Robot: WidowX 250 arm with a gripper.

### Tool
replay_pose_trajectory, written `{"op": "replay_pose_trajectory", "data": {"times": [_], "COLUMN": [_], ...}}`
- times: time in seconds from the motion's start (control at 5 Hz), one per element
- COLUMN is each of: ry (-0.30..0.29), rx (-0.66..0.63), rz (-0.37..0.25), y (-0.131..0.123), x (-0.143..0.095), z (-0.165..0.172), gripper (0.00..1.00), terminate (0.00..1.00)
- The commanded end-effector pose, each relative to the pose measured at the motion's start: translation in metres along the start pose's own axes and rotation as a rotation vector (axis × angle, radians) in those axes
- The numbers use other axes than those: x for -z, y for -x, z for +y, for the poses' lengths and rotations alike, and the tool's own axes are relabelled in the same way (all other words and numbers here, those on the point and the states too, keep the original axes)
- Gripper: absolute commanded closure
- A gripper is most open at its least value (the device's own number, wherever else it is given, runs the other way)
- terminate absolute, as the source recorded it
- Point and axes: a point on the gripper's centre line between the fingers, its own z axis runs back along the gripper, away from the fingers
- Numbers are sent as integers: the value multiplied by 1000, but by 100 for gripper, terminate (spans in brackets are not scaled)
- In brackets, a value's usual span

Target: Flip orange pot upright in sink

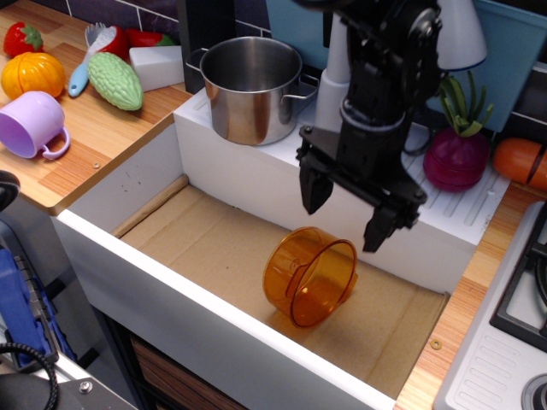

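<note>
the small translucent amber-orange plastic pot (309,275) lies on its side on the brown cardboard-like floor of the large white rectangular sink (205,316), its open mouth facing roughly 5 o'clock toward the camera, and nothing shows inside it. the black robot gripper (346,215) hangs just above it at 12 o'clock with its jaws spread wide apart and holding nothing. the risk, as i judge it, is the round wall: if one fingertip lands before the other, the pot could roll away toward the front wall at 6 o'clock, and thin slick plastic could squirt out of a pinch on the rim. a descent too far toward 12 o'clock could also clip the sink's back wall. the shiny round steel pot (249,85) sits upright on the white ledge at 11 o'clock of the orange pot and looks empty, though not all of its bottom shows. the sink holds only the orange pot.
</note>
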Motion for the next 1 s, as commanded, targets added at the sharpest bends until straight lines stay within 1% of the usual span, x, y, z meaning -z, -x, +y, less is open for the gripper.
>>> {"op": "replay_pose_trajectory", "data": {"times": [0.0,0.2,0.4,0.6,0.8], "ry": [-14,-76,-112,-130,-153], "rx": [46,61,73,86,113], "rz": [0,15,1,-14,-26], "y": [-2,0,2,1,-4], "x": [5,17,27,34,40], "z": [-7,-11,-8,-3,7], "gripper": [0,0,0,100,100], "terminate": [0,0,0,0,0]}}
